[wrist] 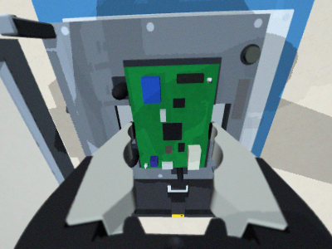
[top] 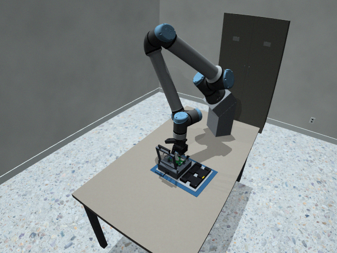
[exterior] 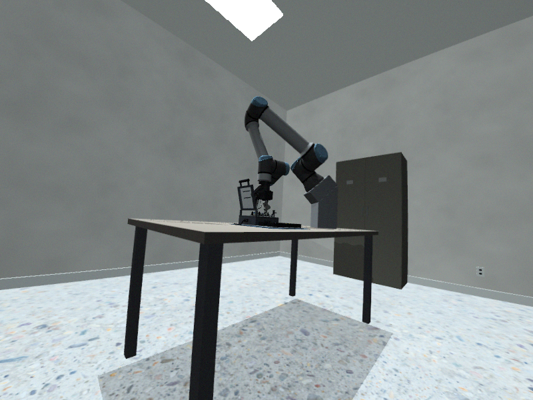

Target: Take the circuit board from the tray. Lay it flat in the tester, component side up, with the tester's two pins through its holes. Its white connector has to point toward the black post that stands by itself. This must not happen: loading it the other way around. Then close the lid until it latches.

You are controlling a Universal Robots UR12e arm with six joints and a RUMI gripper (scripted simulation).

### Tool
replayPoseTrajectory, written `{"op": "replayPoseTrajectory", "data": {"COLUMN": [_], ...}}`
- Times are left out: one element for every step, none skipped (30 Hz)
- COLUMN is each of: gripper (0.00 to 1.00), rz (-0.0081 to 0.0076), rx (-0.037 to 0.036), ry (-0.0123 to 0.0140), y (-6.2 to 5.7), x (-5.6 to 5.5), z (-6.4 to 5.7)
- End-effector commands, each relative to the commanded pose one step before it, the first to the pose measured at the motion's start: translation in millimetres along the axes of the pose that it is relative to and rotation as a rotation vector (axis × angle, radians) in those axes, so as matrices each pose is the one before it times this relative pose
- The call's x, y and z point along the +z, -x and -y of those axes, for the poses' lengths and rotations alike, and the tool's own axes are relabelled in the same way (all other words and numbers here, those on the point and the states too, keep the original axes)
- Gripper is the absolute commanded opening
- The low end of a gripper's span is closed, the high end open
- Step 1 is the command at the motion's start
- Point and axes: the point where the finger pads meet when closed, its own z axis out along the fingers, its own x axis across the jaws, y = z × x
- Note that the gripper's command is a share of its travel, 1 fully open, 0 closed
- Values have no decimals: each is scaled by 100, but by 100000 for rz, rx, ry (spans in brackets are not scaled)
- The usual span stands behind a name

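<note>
My gripper [wrist: 171, 123] is shut on the near end of the green circuit board [wrist: 172, 114]. It holds the board flat, component side up, low over the grey tester [wrist: 166, 46]. The board's white connector [wrist: 194, 157] is at the end by my fingers. One black post [wrist: 251, 54] stands at the tester's far right corner, and another black knob [wrist: 119, 90] sits by the board's left edge. I cannot tell whether the board touches the tester. In the top view the gripper [top: 178, 155] is over the tester [top: 173, 169], whose lid [top: 162, 153] stands open.
The empty black tray [top: 195, 175] lies to the right of the tester on a blue mat [top: 208, 185]. The open lid frame [wrist: 25, 91] rises close on the left of my fingers. The arm's grey base [top: 220, 114] stands at the table's far end.
</note>
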Motion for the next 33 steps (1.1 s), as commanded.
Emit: {"op": "replayPoseTrajectory", "data": {"gripper": [39,39,39,39,39,39,39,39,39,59,59,59,59,59,59,59,59,59,59,59,59,59,59,59,59,59,59,59,59,59,59,59,59], "rz": [155,0,0,0,0,0,0,0,0,0,0,0,0,0,0,0,0,0,0,0,0,0,0,0,0,0,0,0,0,0,0,0,0], "rx": [29,0,0,0,0,0,0,0,0,0,0,0,0,0,0,0,0,0,0,0,0,0,0,0,0,0,0,0,0,0,0,0,0], "ry": [27,0,0,0,0,0,0,0,0,0,0,0,0,0,0,0,0,0,0,0,0,0,0,0,0,0,0,0,0,0,0,0,0], "y": [75,0,0,0,0,0,0,0,0,0,0,0,0,0,0,0,0,0,0,0,0,0,0,0,0,0,0,0,0,0,0,0,0], "x": [42,19,16,13,10,6,4,1,0,0,0,0,0,0,0,0,0,0,0,0,0,0,0,0,0,0,0,0,0,0,0,0,0], "z": [-8,0,0,0,0,0,0,0,0,0,0,0,0,0,0,0,0,0,0,0,0,0,0,0,0,0,0,0,0,0,0,0,0]}}
